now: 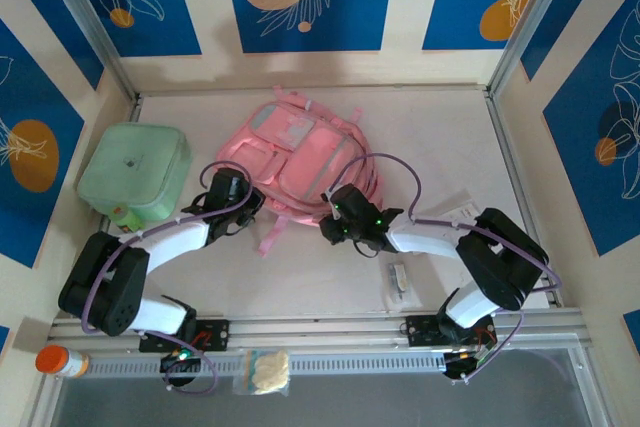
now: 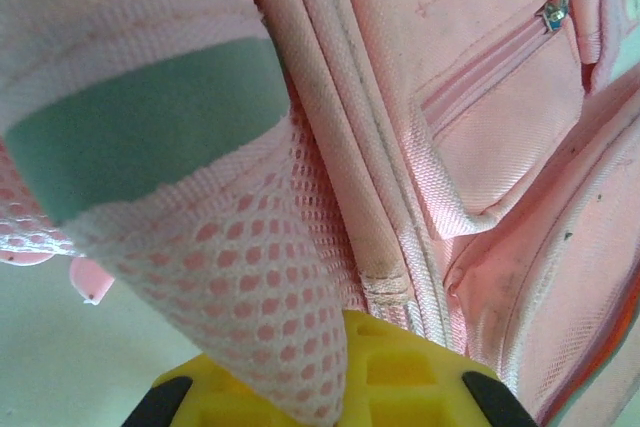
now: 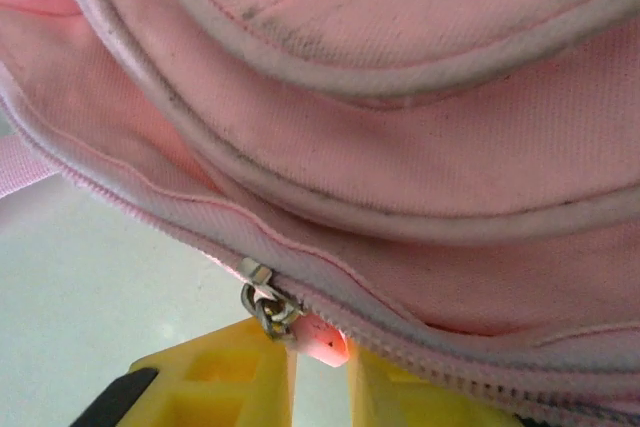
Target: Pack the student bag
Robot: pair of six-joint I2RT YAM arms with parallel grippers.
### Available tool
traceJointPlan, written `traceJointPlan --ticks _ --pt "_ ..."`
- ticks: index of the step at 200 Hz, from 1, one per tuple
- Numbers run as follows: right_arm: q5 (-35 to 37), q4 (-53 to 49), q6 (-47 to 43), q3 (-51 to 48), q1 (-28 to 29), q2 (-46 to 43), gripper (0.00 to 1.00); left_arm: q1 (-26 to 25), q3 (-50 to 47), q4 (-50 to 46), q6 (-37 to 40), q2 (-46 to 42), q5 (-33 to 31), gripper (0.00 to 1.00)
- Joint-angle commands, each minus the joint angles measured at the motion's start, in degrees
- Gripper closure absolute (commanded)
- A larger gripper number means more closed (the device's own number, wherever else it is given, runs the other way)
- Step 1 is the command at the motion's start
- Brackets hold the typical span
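Note:
The student bag (image 1: pixel 300 147), a pink backpack with grey trim, lies flat in the middle of the table. My left gripper (image 1: pixel 250 209) is at its lower left edge. In the left wrist view the yellow fingers (image 2: pixel 345 367) are shut on a pink mesh side pocket of the bag. My right gripper (image 1: pixel 328 227) is at the bag's lower right edge. Its yellow fingers (image 3: pixel 322 387) stand slightly apart, and the pink zipper pull (image 3: pixel 322 339) lies across the top of the gap. The metal slider (image 3: pixel 262 299) sits on the closed zip just left of it.
A mint-green soft case (image 1: pixel 135 172) stands at the left of the table, close to the left arm. A small white object (image 1: pixel 398 280) lies near the front edge. An orange-capped bottle (image 1: pixel 60 360) and a pale packet (image 1: pixel 262 372) sit below the front rail.

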Motion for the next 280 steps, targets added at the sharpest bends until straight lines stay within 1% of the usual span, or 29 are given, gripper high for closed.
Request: traceJointPlan --ticks 1,11,28,40,55,78,100,113,123,133,143,151,158,171,174,179,188,201,208,214,231,242,260,280 --pt "1.4 0.8 0.4 2.4 -0.5 1.3 0.76 -0.5 1.6 4.4 1.0 0.0 0.5 1.0" --pt "1.5 1.3 -0.1 2.7 -0.5 2.2 0.76 -0.5 1.5 4.4 0.9 0.0 0.5 1.0" --pt "1.4 0.9 -0.8 3.6 -0.4 3.4 0.86 -0.5 1.4 4.5 1.0 -0.1 0.2 1.0" --pt "2.4 -0.4 -0.9 3.8 -0.2 3.1 0.89 -0.4 1.4 4.2 1.1 -0.2 0.0 1.0" --pt "3.6 -3.1 -0.5 3.8 0.0 1.4 0.92 -0.4 1.7 4.0 1.8 -0.2 -0.1 1.0" --pt "4.6 -9.3 1.3 3.7 -0.2 -1.4 1.0 0.7 3.0 2.2 3.7 0.2 -0.4 1.0" --pt "5.0 -15.5 3.6 2.5 -1.3 -5.0 1.0 3.5 5.1 1.0 6.4 1.4 1.1 1.0" --pt "2.9 -18.2 5.2 1.3 -3.1 -7.4 1.0 5.6 7.8 -1.0 8.9 3.2 3.0 1.0" --pt "-1.2 -19.7 6.0 0.6 -5.2 -8.8 1.0 6.9 9.8 -2.9 10.0 4.4 3.9 1.0" --pt "-5.6 -20.3 5.5 0.6 -6.1 -9.8 1.0 8.0 11.0 -2.6 10.9 5.5 4.8 1.0" --pt "-7.2 -20.2 4.5 1.3 -4.7 -10.3 1.0 8.5 12.6 -2.1 12.9 6.9 5.2 1.0" --pt "-8.2 -19.6 3.2 2.4 -2.8 -10.0 1.0 8.8 15.4 -3.9 14.5 8.5 6.0 1.0" --pt "-8.7 -19.4 2.7 3.9 -1.3 -9.3 1.0 9.0 17.6 -4.7 15.8 10.2 8.3 1.0" --pt "-10.6 -18.6 2.8 7.1 0.9 -7.2 1.0 9.1 20.0 -3.3 18.7 12.5 12.7 1.0" --pt "-11.1 -18.2 3.2 7.8 1.2 -6.8 1.0 9.1 20.4 -2.8 19.5 12.8 13.4 0.97" --pt "-11.7 -17.6 4.0 8.6 1.4 -5.9 1.0 9.2 20.6 -2.4 20.8 13.1 14.1 0.86" --pt "-12.9 -15.8 5.6 9.5 1.3 -4.3 1.0 9.7 20.5 -3.7 22.3 12.9 13.8 0.73" --pt "-12.6 -14.7 6.9 10.8 1.4 -2.0 1.0 10.6 18.4 -4.0 22.8 11.1 14.9 0.6" --pt "-11.8 -14.5 7.0 11.4 1.7 -0.9 1.0 10.7 16.4 -3.5 22.1 9.2 15.3 0.53" --pt "-10.9 -14.7 6.9 11.9 2.1 -0.1 1.0 10.3 14.6 -3.5 20.9 7.3 15.2 0.49" --pt "-9.9 -14.4 7.7 12.2 2.3 1.2 1.0 8.1 9.4 -3.6 15.8 1.4 14.5 0.44" --pt "-9.7 -14.3 7.7 12.0 2.5 1.3 1.0 4.7 5.8 -2.6 11.9 -2.4 12.6 0.41" --pt "-8.6 -14.6 7.5 11.9 3.1 1.1 1.0 -1.0 1.0 -2.8 3.9 -7.2 6.4 0.39" --pt "-8.2 -15.1 7.4 11.7 3.5 0.9 1.0 -6.6 -5.5 3.0 -6.4 -10.5 -0.5 0.37"
